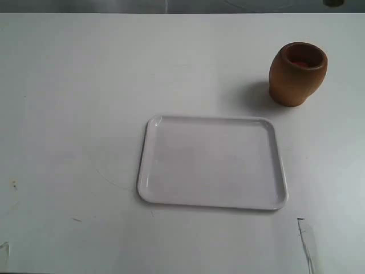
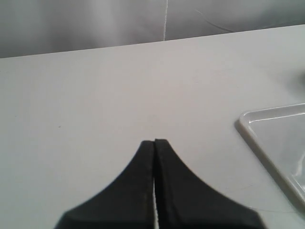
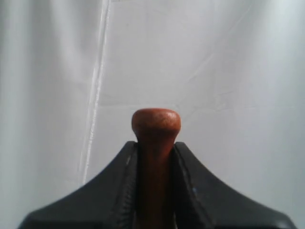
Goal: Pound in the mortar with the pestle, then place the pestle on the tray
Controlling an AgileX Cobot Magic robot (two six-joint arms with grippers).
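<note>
- left hand point(image 2: 154, 143) clenched, empty; raised above counter point(image 1: 68, 114), off to the left of tray point(image 1: 142, 165)
- tray bare, mid-counter; mortar point(image 1: 296, 74) upright beyond it, to the right, no pestle in it
- right hand point(image 3: 155, 148) grasping pestle point(image 3: 156, 123) handle; knob pokes out
- likely pound step; next: thick end over mortar mouth, straight down

left gripper point(image 2: 155, 141): both fingers point(image 2: 128, 191) showing matte black, w/ a dull grey sheen. Each one flaring from a narrow squared tip to a wide base, outer edges curving inward. Fine ribbing running along the inner edges, esp. nearer the base. right gripper point(image 3: 155, 145): same black pair, same flared profile, tips looking rounder. Inner faces showing small serrations like stitching, w/ a few pale specks catching light on one finger.
</note>
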